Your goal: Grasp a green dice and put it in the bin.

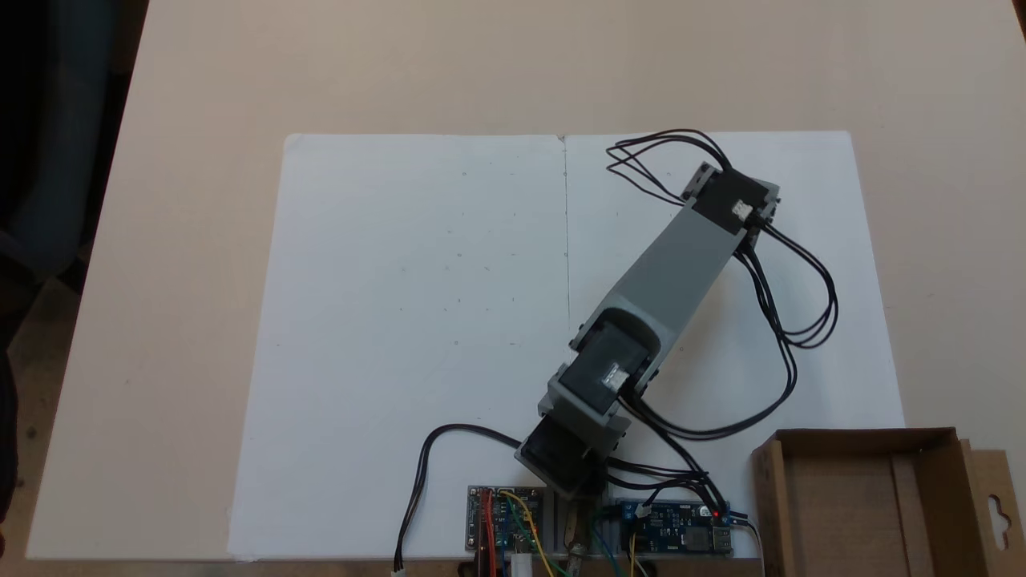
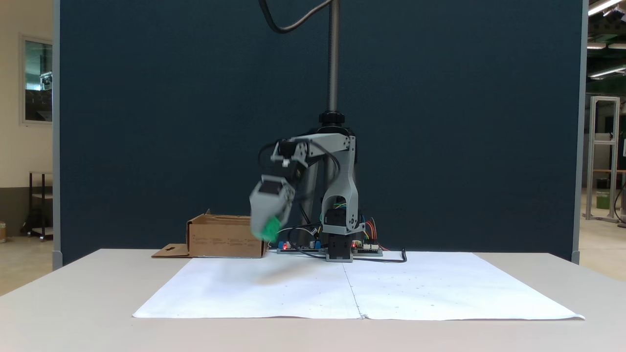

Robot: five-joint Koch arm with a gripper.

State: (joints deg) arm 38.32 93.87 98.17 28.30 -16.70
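Grey arm (image 2: 337,161) bent; tool (image 2: 270,230) clamps green dice (image 2: 270,228) aloft.

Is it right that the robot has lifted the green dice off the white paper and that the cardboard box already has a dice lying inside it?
Not quite. The green dice is indeed up in the gripper, above the white paper, as a fixed view from the side shows. But the cardboard box has no dice in it: in a fixed view from above, the part of its floor that shows is bare.

A lab or workshop: dark partition panel (image 2: 440,122), aluminium frame rig (image 2: 602,156), bare circuit boards (image 1: 677,527).
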